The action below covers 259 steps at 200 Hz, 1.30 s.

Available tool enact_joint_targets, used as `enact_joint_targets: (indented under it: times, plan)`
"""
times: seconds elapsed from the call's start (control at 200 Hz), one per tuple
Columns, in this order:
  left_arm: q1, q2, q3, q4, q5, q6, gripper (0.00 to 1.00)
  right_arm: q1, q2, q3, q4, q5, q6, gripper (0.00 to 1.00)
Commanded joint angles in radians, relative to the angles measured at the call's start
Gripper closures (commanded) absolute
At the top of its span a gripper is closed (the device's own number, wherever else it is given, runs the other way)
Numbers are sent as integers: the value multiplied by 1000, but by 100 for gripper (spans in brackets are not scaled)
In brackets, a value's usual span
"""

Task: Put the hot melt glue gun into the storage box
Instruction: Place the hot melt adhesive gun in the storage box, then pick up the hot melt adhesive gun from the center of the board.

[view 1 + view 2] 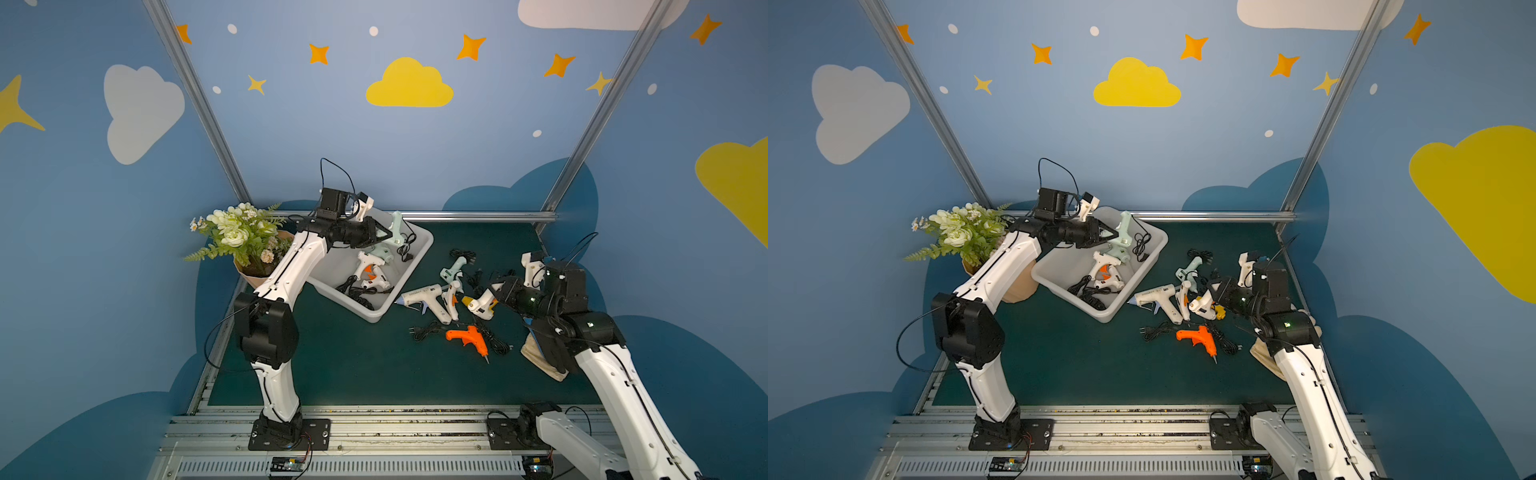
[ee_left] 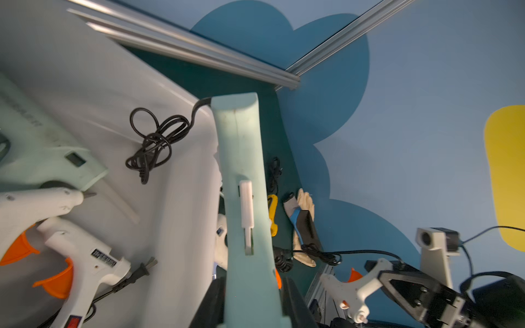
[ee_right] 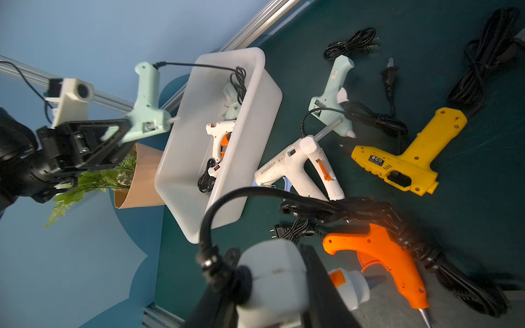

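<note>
Seen from above, the left arm (image 1: 291,270) covers one corner of the shallow white plastic storage box (image 1: 376,313) and much of the tan paper-wrapped flower pot (image 1: 251,282). The right arm (image 1: 602,365) hides part of a beige glove (image 1: 536,353). The yellow plastic glue gun (image 1: 467,300) barely peeks past the white glue gun (image 1: 482,305). In the left wrist view the mint-green glue gun (image 2: 241,147) runs off the picture's edge. In the right wrist view the white glue gun (image 3: 272,278) is a blurred, cropped lump.

left arm (image 1: 291,268) raised, extended, jaws clamped; right arm (image 1: 613,374) raised, jaws clamped
</note>
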Motion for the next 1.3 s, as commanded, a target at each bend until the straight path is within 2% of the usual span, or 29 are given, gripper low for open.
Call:
enact_joint_targets:
  times: [0.0, 0.11, 0.275, 0.32, 0.391, 0.446, 0.496, 0.581, 0.661, 0.896, 1.051, 1.147, 1.292]
  plan:
    - [0, -40, -124, -24, -98, 27, 97, 11, -28, 24, -6, 25, 15, 100]
    - [0, -59, -220, -25, -195, 31, 97, 17, -34, 31, -11, 28, 21, 100]
    - [-9, -38, -257, -40, -238, 57, 97, 32, -34, 34, -15, 42, 32, 100]
    - [-15, -26, -253, -50, -248, 71, 94, 37, -34, 30, -12, 46, 37, 100]
    - [-25, -11, -242, -69, -266, 89, 78, 47, -33, 24, -11, 56, 43, 100]
    - [-32, -9, -243, -71, -277, 97, 53, 56, -33, 22, -15, 69, 45, 100]
    - [-38, -15, -248, -71, -294, 100, 39, 62, -31, 21, -20, 81, 46, 100]
    - [-41, -40, -252, -74, -325, 97, 24, 78, -29, 20, -28, 104, 50, 100]
    - [-41, -81, -256, -77, -348, 97, 16, 92, -27, 13, -29, 125, 54, 100]
    - [-45, -255, -278, -70, -374, 93, 0, 132, 0, -5, -12, 168, 79, 100]
    - [-82, -382, -328, -27, -376, 122, 0, 149, 41, -3, -4, 182, 108, 100]
    - [-134, -476, -414, 78, -366, 151, 0, 155, 67, 4, -5, 185, 133, 100]
    - [-230, -637, -629, 377, -323, 223, 0, 158, 93, 2, 6, 177, 182, 100]
